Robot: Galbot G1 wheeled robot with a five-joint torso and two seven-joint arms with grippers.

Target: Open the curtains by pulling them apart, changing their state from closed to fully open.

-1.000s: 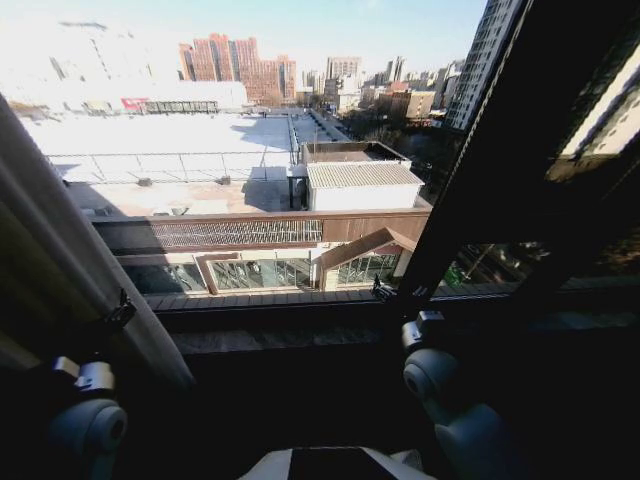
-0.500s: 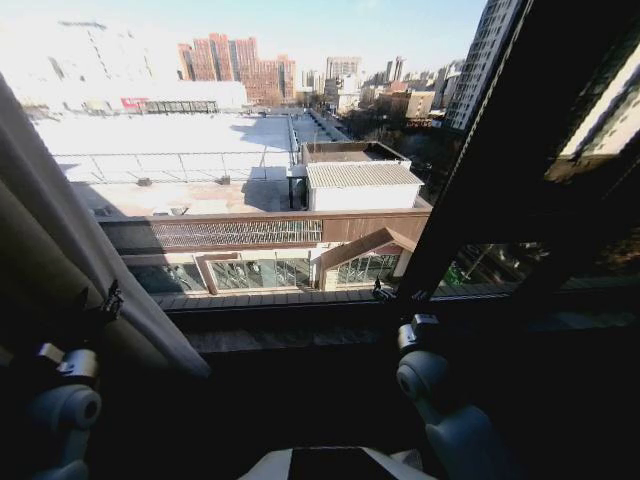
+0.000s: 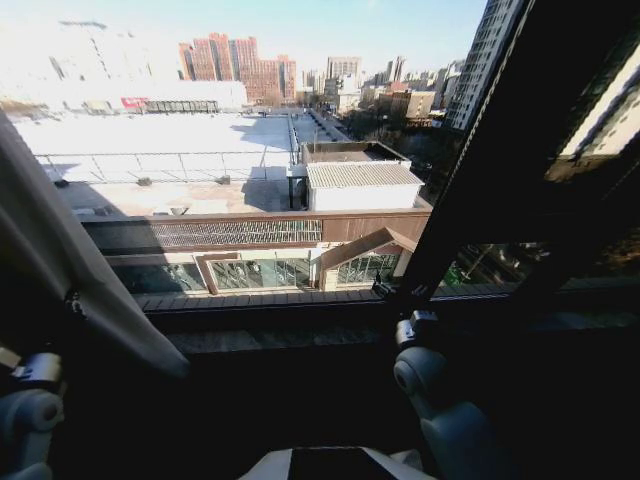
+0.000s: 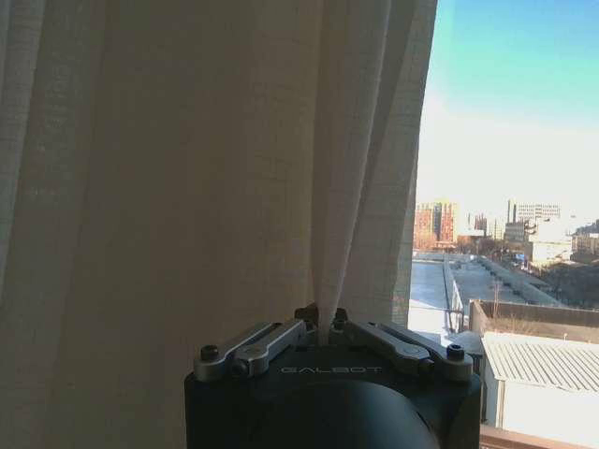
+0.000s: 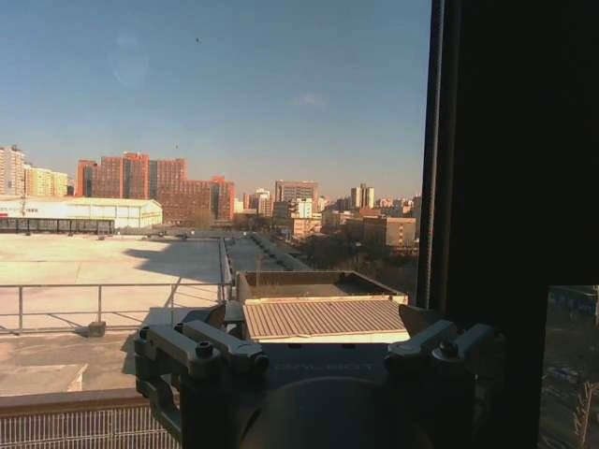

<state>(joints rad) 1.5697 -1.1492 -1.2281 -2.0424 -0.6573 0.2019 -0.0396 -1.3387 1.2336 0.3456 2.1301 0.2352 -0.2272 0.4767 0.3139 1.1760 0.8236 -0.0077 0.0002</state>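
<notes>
One sheer cream curtain (image 3: 60,250) hangs along the left edge of the head view, pleated and slanting down toward the sill. It covers most of the left wrist view (image 4: 187,168). My left gripper (image 3: 72,300) is shut on a fold near the curtain's inner edge, and the left wrist view shows the fingertips (image 4: 323,318) pinched together on the fabric. My right gripper (image 3: 384,291) is held at the foot of the black window frame bar (image 3: 480,140). Its fingers (image 5: 201,354) are spread wide, so this gripper (image 5: 318,351) is open, with nothing between them.
The window glass between the curtain and the frame bar looks out on rooftops and city buildings. A dark sill (image 3: 280,320) runs across below the glass. My left arm (image 3: 25,405) is low at the left edge and my right arm (image 3: 425,375) is low at centre right.
My left gripper has moved left and shut on the curtain fold, and the left arm has slid toward the picture's left edge. The right arm has barely shifted.
</notes>
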